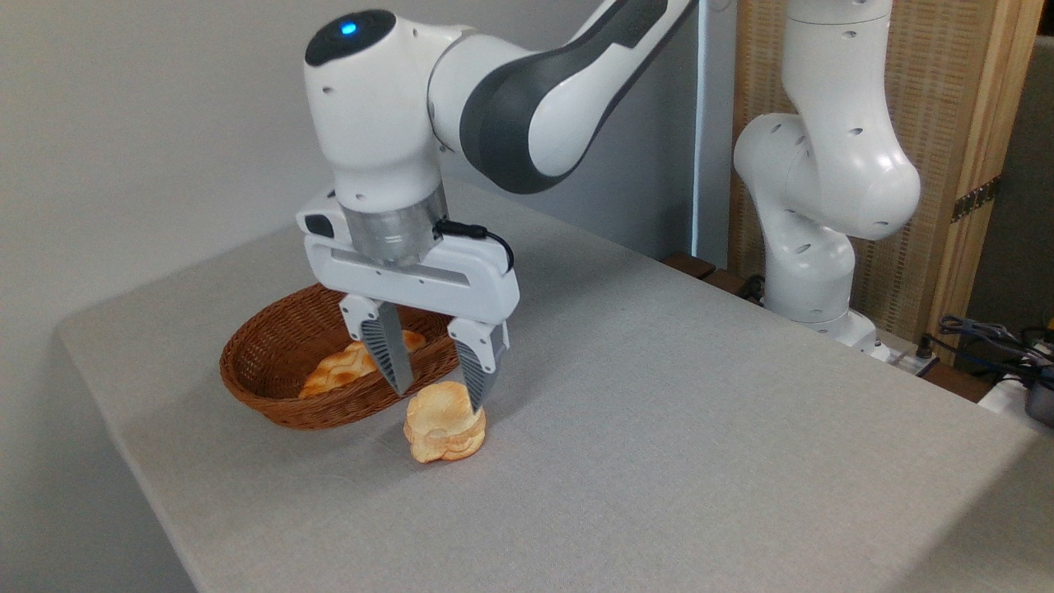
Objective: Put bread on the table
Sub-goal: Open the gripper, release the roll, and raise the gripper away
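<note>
bread (pixel 445 422) on the table (pixel 659 412), beside the wicker basket (pixel 272 362).
gripper (pixel 439 395) hangs just above it, fingers spread apart, right fingertip near the roll's top.

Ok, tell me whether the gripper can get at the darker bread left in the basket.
Probably yes: the toasted bread lies uncovered in the open basket, and the gripper hangs open just beside it.

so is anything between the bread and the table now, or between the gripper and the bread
Nothing visible. The bread already sits on the table, just outside the basket. The gripper is open directly above it, fingers on either side of its top.
</note>
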